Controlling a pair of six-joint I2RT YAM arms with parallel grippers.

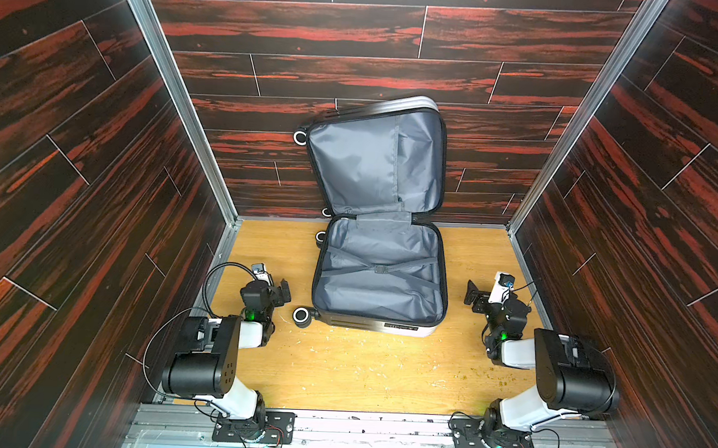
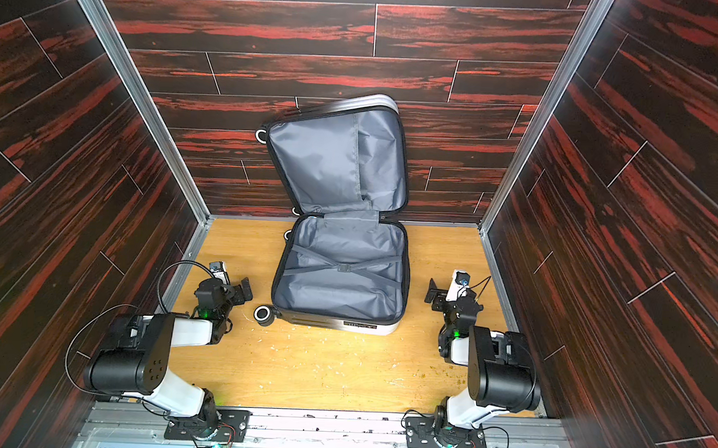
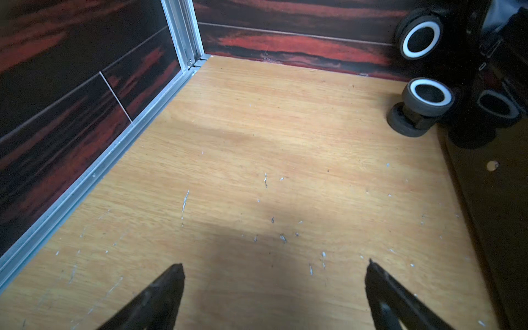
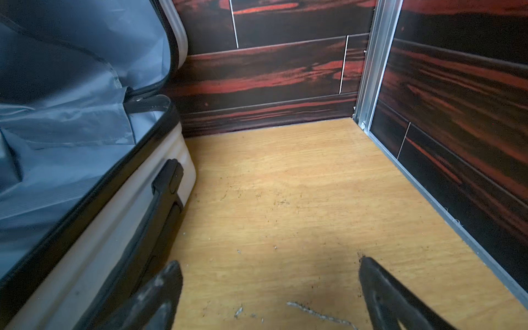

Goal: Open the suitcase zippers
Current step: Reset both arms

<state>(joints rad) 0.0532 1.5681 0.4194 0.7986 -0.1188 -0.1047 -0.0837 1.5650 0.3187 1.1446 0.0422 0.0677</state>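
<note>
The suitcase lies wide open in the middle of the table. Its lid leans up against the back wall, and grey lining shows in both halves. The zippers' black track runs parted round each half's rim; I make out no pulls. My left gripper stands open over bare wood, left of the case near its wheel. On the case's right, my right gripper is open and holds nothing, close to the white shell and its black side handle.
Dark red wood-pattern walls with aluminium corner posts close in the wooden table on three sides. Four wheels of the case stick out on its left side. Bare wood lies between the arm bases in front of the case.
</note>
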